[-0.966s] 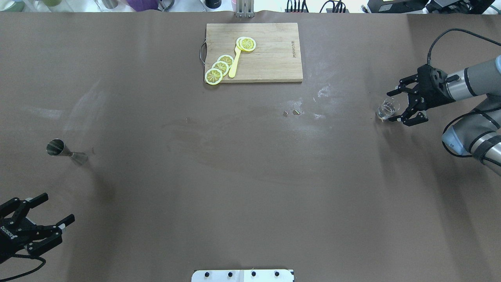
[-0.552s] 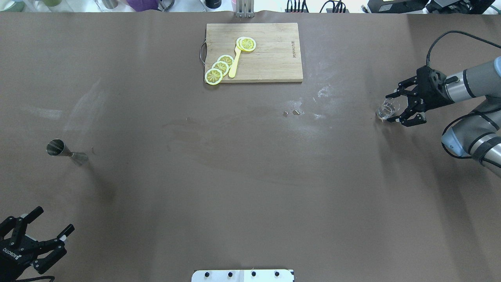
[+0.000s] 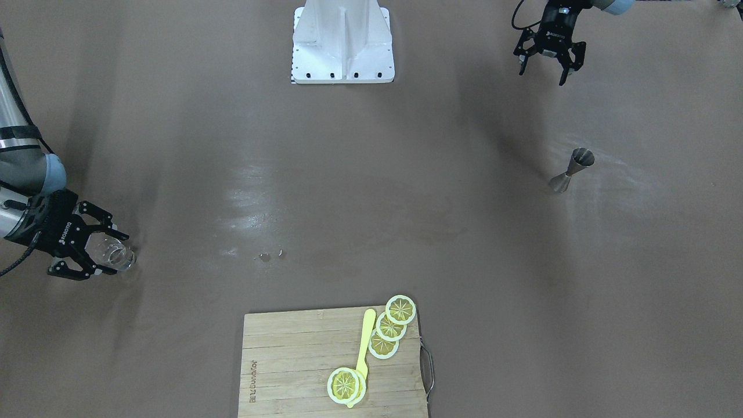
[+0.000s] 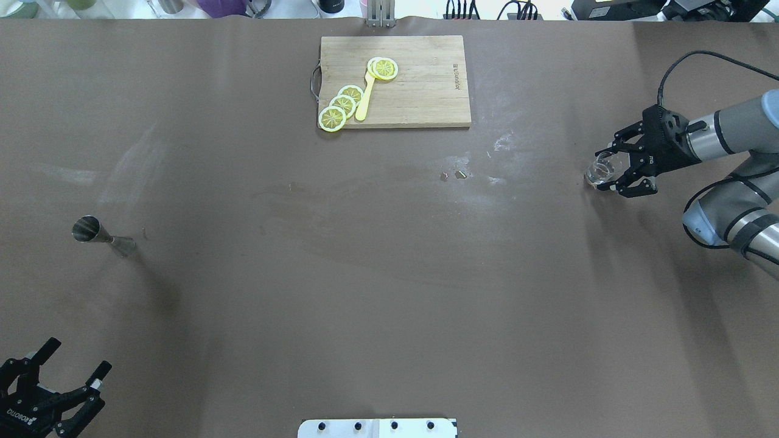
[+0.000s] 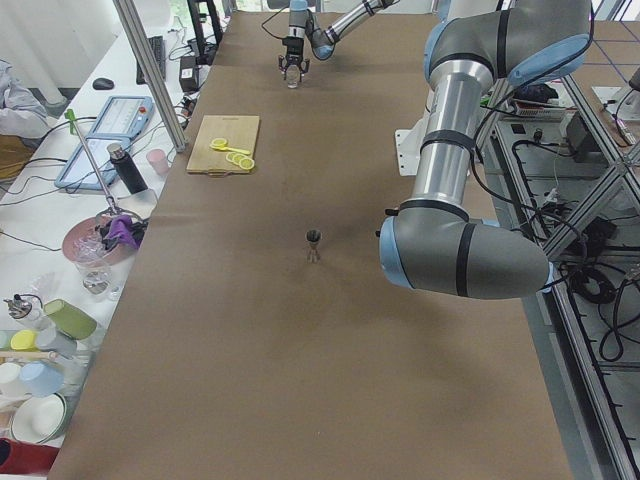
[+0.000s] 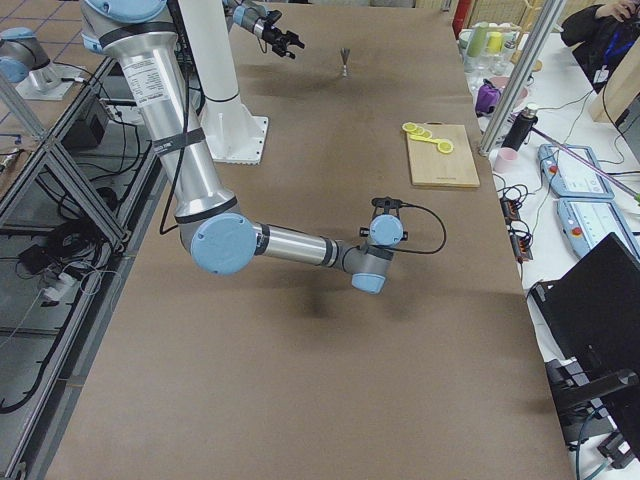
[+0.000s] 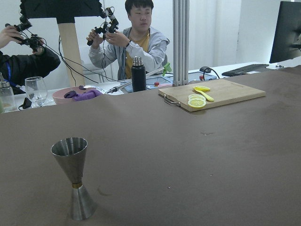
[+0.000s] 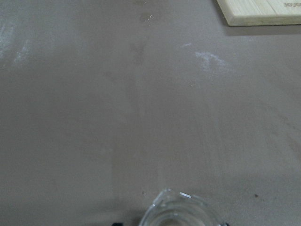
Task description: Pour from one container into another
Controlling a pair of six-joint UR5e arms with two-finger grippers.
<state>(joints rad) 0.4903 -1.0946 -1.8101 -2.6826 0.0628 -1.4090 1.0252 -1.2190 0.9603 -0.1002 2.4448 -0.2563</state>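
The small clear glass cup stands upright at the table's right side, and its rim shows at the bottom of the right wrist view. My right gripper is open, one finger on each side of the cup; I cannot tell whether they touch it. The steel hourglass jigger stands upright far to the left, alone, and fills the left wrist view's lower left. My left gripper hangs open and empty at the near left corner, well short of the jigger.
A wooden cutting board with lemon slices and a yellow utensil lies at the far middle. Small specks and pale smears mark the brown table cover. The white robot base sits at the near edge. Operators sit beyond the far edge.
My left gripper has drawn back toward the near left corner, away from the jigger. My right gripper has edged a little further around the cup, its fingers slightly closer together.
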